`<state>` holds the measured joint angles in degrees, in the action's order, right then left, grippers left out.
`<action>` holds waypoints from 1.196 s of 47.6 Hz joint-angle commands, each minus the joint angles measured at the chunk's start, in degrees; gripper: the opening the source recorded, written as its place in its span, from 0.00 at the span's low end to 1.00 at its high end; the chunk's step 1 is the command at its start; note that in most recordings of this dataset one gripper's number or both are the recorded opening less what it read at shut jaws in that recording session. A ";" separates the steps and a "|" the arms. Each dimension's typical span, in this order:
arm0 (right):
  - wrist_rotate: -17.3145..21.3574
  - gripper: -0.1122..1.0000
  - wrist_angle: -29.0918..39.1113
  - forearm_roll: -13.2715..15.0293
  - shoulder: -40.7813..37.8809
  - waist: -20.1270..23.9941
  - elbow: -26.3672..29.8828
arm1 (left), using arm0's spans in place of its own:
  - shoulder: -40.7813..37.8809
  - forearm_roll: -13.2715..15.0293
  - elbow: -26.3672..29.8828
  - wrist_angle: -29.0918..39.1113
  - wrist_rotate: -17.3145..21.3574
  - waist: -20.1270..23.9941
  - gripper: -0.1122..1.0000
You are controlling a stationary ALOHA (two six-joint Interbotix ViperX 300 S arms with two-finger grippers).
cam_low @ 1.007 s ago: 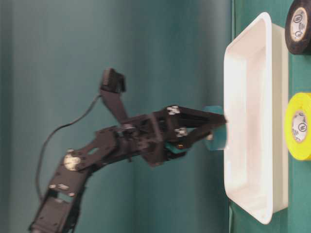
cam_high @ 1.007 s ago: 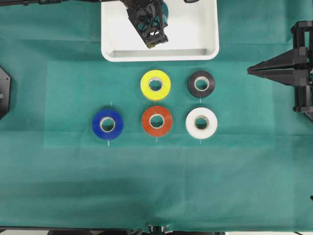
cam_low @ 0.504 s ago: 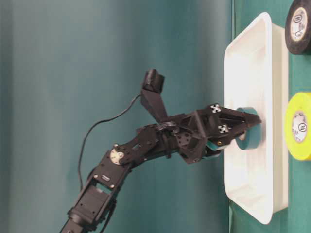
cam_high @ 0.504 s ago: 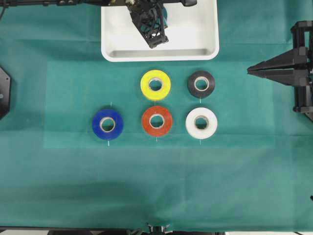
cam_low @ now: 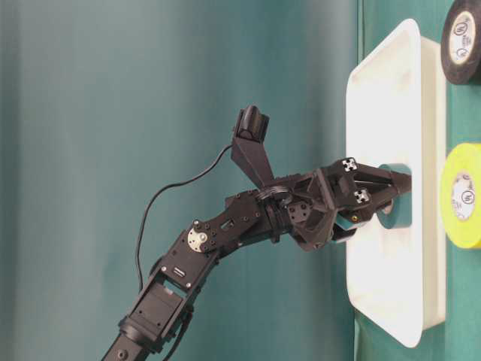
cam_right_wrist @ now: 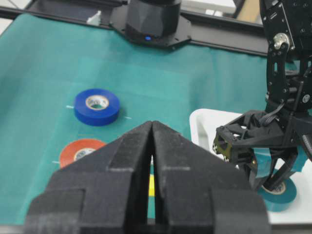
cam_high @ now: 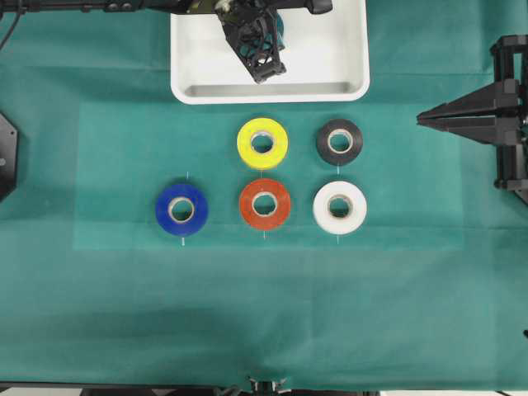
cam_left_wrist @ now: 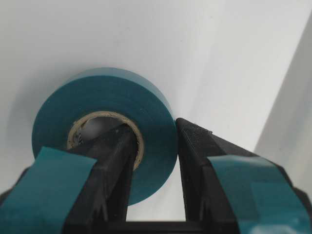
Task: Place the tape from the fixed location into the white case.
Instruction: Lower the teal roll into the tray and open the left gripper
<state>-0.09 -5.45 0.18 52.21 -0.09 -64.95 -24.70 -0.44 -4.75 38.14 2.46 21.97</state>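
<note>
Left gripper (cam_left_wrist: 153,161): clamped through the wall of the teal tape roll (cam_left_wrist: 105,126), one finger in its core | roll is held low inside the shallow white plastic case (cam_high: 346,49), ready for release | right gripper (cam_right_wrist: 150,161): closed, empty, parked aside.

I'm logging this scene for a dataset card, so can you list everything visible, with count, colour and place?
Tape: one, teal, pinched through its core, inside the tray.
White case: one, white, top centre of the cloth.
Yellow roll: one, below the case.
Black roll: one, right of yellow.
Blue roll: one, lower row, left.
Red roll: one, lower row, middle.
White roll: one, lower row, right.
Cloth: one, teal, covering the table.
Left gripper: black, jaws shut on the tape.
Right gripper: black, jaws shut, parked at the right edge.
</note>
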 commanded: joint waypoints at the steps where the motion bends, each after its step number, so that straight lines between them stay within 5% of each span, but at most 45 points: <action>1: -0.09 0.10 -0.18 0.00 -0.26 0.00 1.49 | 1.23 0.18 0.62 0.00 0.09 -0.09 0.30; 14: -0.09 0.10 -0.26 0.00 -0.35 -0.09 1.58 | 1.14 0.18 0.79 0.97 0.18 -0.62 0.34; 23: -0.09 0.10 -0.18 -0.09 -0.35 0.00 1.58 | 1.23 0.18 0.79 0.53 1.32 -0.97 0.83; 27: -0.09 0.10 -0.18 -0.09 -0.35 -0.09 1.49 | 1.32 0.18 0.88 0.62 2.46 -1.05 0.97; 57: -0.09 0.10 -0.26 0.00 -0.35 0.00 1.58 | 7.91 0.18 2.02 3.96 2.81 -1.14 0.95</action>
<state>-0.09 -5.45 0.18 52.12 -0.09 -64.95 -21.09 -0.35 -4.48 41.57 5.19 20.92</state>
